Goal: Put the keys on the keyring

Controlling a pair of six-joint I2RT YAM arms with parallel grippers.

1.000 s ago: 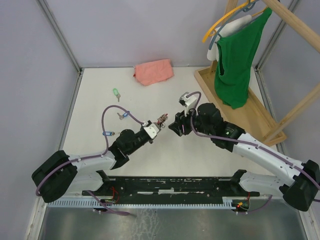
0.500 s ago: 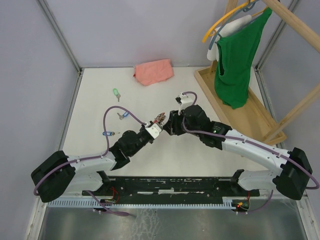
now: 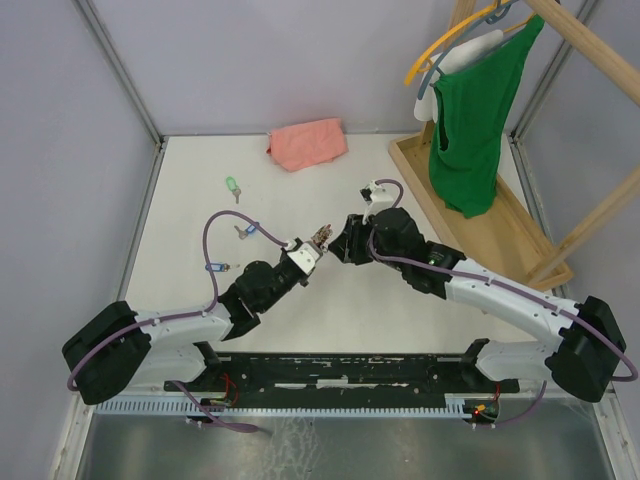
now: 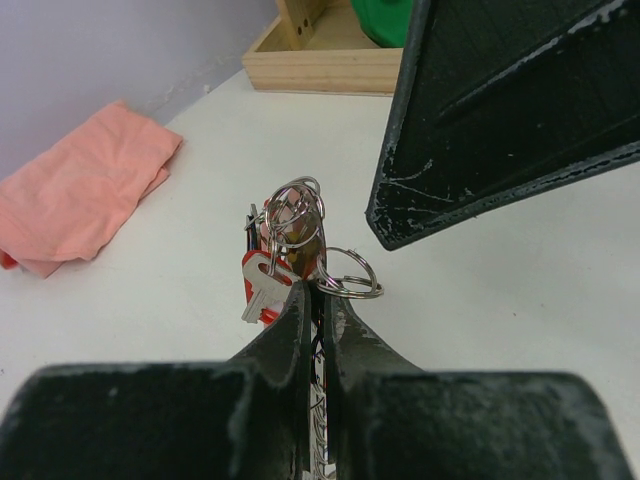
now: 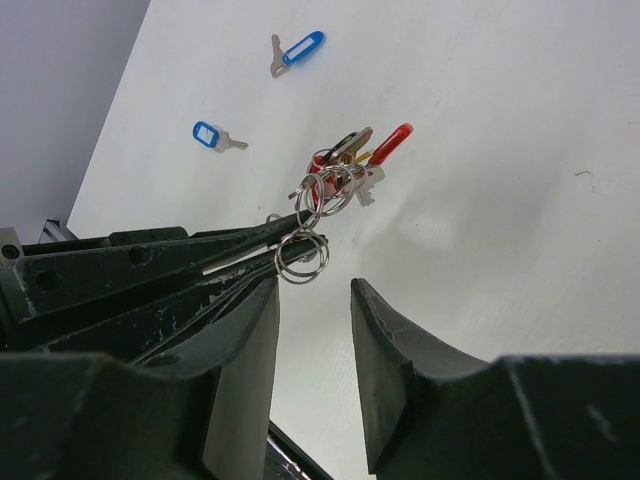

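My left gripper (image 4: 315, 290) is shut on the keyring (image 4: 295, 215), a bunch of linked silver rings with a red-headed key (image 4: 262, 290) hanging from it, held above the table's middle (image 3: 322, 236). One ring (image 5: 302, 255) juts out sideways. My right gripper (image 5: 313, 285) is open just short of that ring, with nothing between its fingers; one finger (image 4: 500, 120) looms beside the bunch. Loose keys lie on the table to the left: a green one (image 3: 232, 186) and two blue ones (image 3: 245, 231) (image 3: 213, 267), the blue ones also in the right wrist view (image 5: 300, 48) (image 5: 208, 134).
A pink cloth (image 3: 307, 143) lies at the table's back edge. A wooden stand base (image 3: 480, 215) with a green garment (image 3: 470, 120) on a hanger occupies the back right. Grey walls enclose the table on the left and back.
My right gripper has moved left toward the keyring held by the left gripper, and its jaws have narrowed somewhat. The left gripper has stayed shut and barely shifted.
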